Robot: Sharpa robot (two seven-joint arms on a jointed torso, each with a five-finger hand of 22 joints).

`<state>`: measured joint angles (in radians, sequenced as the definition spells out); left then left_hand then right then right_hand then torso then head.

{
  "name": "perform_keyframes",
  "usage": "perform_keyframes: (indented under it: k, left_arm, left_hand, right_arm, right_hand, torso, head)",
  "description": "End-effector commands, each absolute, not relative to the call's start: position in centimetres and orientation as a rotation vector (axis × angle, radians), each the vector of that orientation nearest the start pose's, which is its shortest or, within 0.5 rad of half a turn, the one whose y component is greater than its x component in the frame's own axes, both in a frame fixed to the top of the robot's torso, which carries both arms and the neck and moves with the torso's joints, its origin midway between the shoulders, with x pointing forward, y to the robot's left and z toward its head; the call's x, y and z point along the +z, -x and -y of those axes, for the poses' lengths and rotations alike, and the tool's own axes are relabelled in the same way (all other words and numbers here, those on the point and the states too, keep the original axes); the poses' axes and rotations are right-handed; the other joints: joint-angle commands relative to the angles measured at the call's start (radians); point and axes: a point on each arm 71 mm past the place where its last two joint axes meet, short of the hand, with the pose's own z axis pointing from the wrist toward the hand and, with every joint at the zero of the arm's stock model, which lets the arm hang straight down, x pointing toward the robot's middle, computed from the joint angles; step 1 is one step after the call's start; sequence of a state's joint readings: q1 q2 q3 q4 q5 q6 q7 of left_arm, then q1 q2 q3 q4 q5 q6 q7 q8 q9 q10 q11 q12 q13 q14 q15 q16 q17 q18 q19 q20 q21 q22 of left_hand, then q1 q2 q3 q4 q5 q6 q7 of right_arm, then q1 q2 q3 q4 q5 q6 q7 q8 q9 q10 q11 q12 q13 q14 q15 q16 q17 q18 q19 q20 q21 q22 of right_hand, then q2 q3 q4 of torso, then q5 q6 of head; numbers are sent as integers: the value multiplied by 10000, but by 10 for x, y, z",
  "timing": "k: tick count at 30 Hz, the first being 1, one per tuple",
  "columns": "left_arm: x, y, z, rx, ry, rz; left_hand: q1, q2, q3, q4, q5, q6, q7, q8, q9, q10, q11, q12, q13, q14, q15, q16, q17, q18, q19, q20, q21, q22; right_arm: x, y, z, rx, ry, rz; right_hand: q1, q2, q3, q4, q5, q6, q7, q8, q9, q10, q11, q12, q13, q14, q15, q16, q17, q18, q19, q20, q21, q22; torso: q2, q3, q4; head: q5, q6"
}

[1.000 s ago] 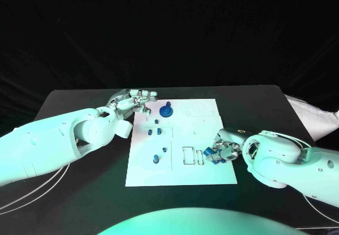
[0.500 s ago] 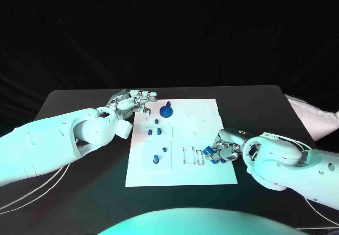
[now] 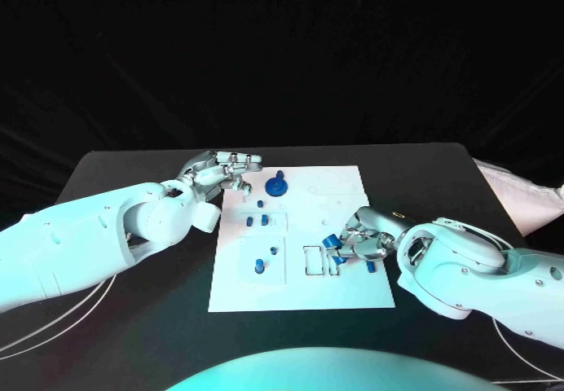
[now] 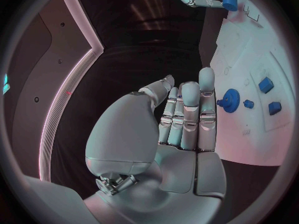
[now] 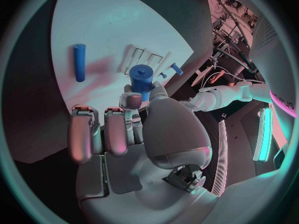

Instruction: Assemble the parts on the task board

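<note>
No readable writing on the task board [image 3: 341, 289]; right hand [image 3: 359, 244] holds a blue part [image 5: 141, 79], left hand [image 3: 223, 169] empty with fingers straight together.

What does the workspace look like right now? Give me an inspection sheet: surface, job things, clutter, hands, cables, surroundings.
Surface: black table, with the white task board in its middle.
Job's things: blue gear standing near the board's far edge; small blue parts seated in the board's recesses; one blue rod lying loose on the board.
Clutter: nothing seen.
Hands: left hand empty, fingers together, at the board's far left corner; right hand holds a blue cylinder part over the board.
Cables: white cables under the left arm.
Surroundings: black backdrop; a pale object at the table's right edge.
</note>
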<state>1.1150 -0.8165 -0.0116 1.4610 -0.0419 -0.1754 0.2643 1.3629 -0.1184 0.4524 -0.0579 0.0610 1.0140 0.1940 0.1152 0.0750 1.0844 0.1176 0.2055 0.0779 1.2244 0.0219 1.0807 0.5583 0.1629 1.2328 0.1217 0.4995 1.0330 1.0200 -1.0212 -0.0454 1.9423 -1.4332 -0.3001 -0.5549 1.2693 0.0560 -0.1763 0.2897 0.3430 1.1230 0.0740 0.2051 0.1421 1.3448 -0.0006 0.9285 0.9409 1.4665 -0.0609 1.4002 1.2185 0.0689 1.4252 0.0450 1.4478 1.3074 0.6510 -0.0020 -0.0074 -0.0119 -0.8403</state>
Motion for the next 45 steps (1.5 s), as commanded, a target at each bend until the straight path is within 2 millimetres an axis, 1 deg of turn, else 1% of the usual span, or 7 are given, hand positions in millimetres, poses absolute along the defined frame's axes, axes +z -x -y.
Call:
perform_keyframes:
  k: [1, 23, 27, 30, 34, 39, 45]
  left_arm:
    - [-221, -483, -202, -15791, 11790, -16366]
    - [-221, -483, -202, -15806, 11787, -16377]
    - [-221, -483, -202, -15808, 11787, -16382]
    - [-221, -483, -202, -15808, 11788, -16388]
    - [-221, -483, -202, -15809, 11790, -16398]
    - [-221, -483, -201, -15813, 11792, -16412]
    - [-221, -483, -202, -15796, 11809, -16441]
  left_hand:
    - [3, -2, -63, 14, -5, -84, -8, 38, -1, -88, 9, 66, -14, -39, 62, 55, -9, 182, 17, 23, -40, -22]
    - [-27, -4, -88, 33, -4, -104, -4, 43, -2, -114, 14, 79, -17, -38, 68, 66, -9, 181, 19, 29, -49, -31]
    - [-27, -4, -88, 33, -4, -104, -4, 43, -2, -114, 14, 79, -17, -38, 68, 66, -9, 181, 19, 29, -49, -31]
    - [-27, -4, -88, 33, -4, -104, -4, 43, -2, -114, 14, 79, -17, -38, 68, 66, -9, 181, 19, 29, -49, -31]
    - [-20, 9, -86, 33, 7, -118, -5, 46, -3, -129, 12, 89, -19, -40, 69, 71, -15, 183, 21, 31, -54, -37]
    - [-16, 14, -86, 32, 14, -126, -4, 46, -4, -139, 13, 92, -20, -39, 69, 75, -12, 183, 22, 32, -56, -39]
    - [-15, 9, -95, 31, 24, -163, 5, 42, -8, -179, 23, 97, -26, -50, 73, 70, -40, 184, 24, 35, -64, -46]
  right_arm:
    - [-236, -368, 183, 5447, -1125, -20414]
    - [-253, -374, 163, 5133, -527, -21045]
    - [-254, -376, 163, 5085, -496, -21000]
    - [-254, -377, 163, 5061, -389, -20885]
    - [-253, -377, 162, 5070, -233, -20712]
    - [-252, -377, 163, 5002, -117, -20521]
    - [-252, -376, 163, 4963, 56, -20512]
  right_hand:
    - [-9, 53, -79, -5, 26, 133, -13, 2, 38, -27, -47, -84, -19, 461, -100, -43, 6, -132, 31, -34, 43, 317]
    - [-724, 251, -694, 8, -650, 296, -71, -67, 247, 22, -91, -675, -224, 423, -139, -198, -199, -102, -53, -71, -30, 199]
    - [-814, 131, -941, -9, -1241, 296, -64, -106, 312, 28, -89, -828, -248, 417, -137, -243, -251, -95, -75, -70, -54, 167]
    - [-1139, 36, -1228, 8, -2192, 278, -52, -152, 375, 0, -74, -1039, -317, 401, -126, -313, -342, -82, -112, -63, -92, 111]
    - [-1522, -363, -1327, 30, -2837, 262, -45, -197, 438, 1, -58, -1166, -314, 397, -118, -360, -389, -75, -132, -53, -118, 80]
    - [-1883, -895, -959, 44, -2929, 253, -41, -246, 503, 4, -66, -1293, -299, 392, -122, -404, -430, -71, -141, -61, -137, 62]
    - [-1758, -930, -727, 13, -2934, 261, -47, -261, 530, 20, -67, -1315, -270, 397, -125, -399, -405, -73, -135, -66, -138, 68]
  torso:
    - [1, -7, 2]
    - [1, 10, -22]
    - [2, 12, -16]
    - [-1, 13, -22]
    - [3, 8, -23]
    - [3, 14, -24]
    - [1, 15, -23]
  head:
    - [7, -2]
    - [47, -26]
    - [48, -31]
    - [51, -36]
    - [29, -31]
    - [47, -27]
    - [43, -38]
